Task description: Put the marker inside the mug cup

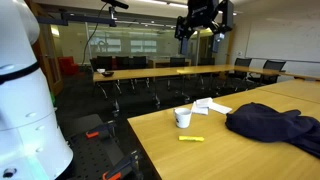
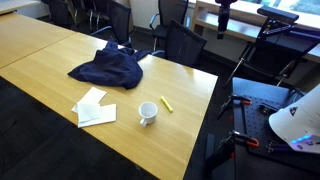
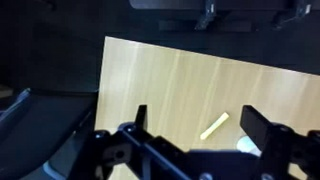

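Note:
The yellow marker (image 1: 191, 138) lies flat on the wooden table (image 1: 230, 150), near its front edge; it also shows in an exterior view (image 2: 167, 104) and in the wrist view (image 3: 214, 126). The white mug cup (image 1: 183, 118) stands upright just behind the marker, and shows again in an exterior view (image 2: 147, 113); a sliver of it shows in the wrist view (image 3: 246, 146). My gripper (image 1: 199, 28) hangs high above the table, open and empty, far from both. In the wrist view its two fingers (image 3: 195, 125) spread wide with the marker between them far below.
A dark blue cloth (image 1: 274, 125) lies on the table (image 2: 60, 60) beside the mug, seen also in an exterior view (image 2: 109, 68). White papers (image 2: 94, 108) lie near the mug. Office chairs (image 2: 180, 40) and a long table (image 1: 180, 72) stand behind.

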{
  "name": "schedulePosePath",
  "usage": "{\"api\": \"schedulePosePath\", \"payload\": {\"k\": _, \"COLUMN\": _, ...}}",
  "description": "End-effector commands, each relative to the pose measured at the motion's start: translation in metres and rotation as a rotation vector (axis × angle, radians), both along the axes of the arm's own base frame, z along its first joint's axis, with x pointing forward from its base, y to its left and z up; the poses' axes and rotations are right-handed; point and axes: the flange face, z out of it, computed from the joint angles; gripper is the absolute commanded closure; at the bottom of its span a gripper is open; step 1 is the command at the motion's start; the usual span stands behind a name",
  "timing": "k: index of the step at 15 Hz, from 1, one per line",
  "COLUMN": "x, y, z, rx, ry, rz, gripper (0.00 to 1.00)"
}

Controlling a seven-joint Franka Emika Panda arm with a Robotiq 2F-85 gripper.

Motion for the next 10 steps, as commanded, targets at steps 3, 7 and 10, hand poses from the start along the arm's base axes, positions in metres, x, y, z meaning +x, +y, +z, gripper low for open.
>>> {"api": "schedulePosePath", "payload": {"k": 3, "x": 0.000, "y": 0.000, "z": 0.000, "rx": 0.000, "ry": 0.001, "rz": 0.000, "gripper": 0.00}}
{"api": "schedulePosePath", "payload": {"k": 7, "x": 0.007, "y": 0.004, "z": -0.004, "rx": 0.020, "ry": -0.013, "rz": -0.015, "gripper": 0.00}}
{"api": "schedulePosePath", "payload": {"k": 10, "x": 0.038, "y": 0.028, "z": -0.033, "rx": 0.068, "ry": -0.076, "rz": -0.096, "gripper": 0.00}}
